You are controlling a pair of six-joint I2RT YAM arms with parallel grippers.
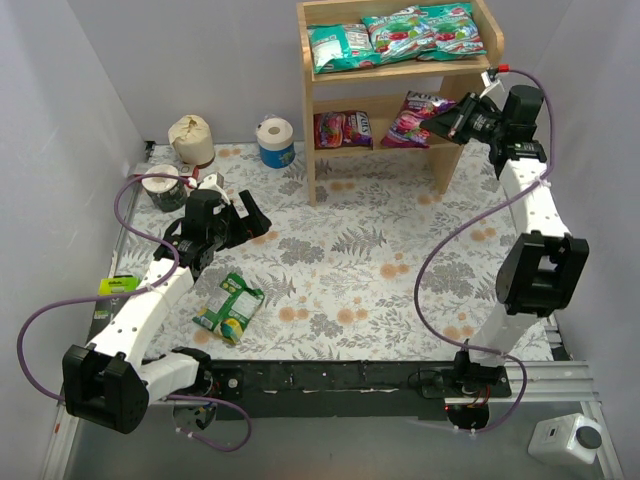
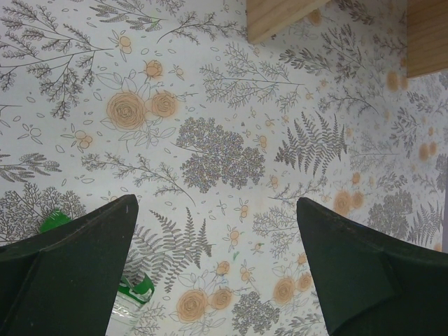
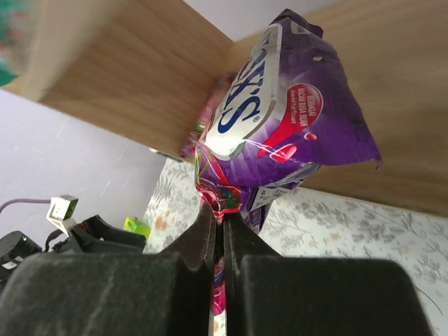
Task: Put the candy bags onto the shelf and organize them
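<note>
Candy bag [image 3: 280, 119], edge clamped in the right end effector [image 3: 222, 213], heads for the shelf's [image 1: 310, 130] lower tier; left end effector [image 2: 217, 203] gapes empty.

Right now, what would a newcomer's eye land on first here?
The right gripper, shut on a purple bag at the right side of the lower tier of the shelf. Three teal bags lie on the top tier. One green-and-yellow bag lies on the table by the open left gripper.
</note>
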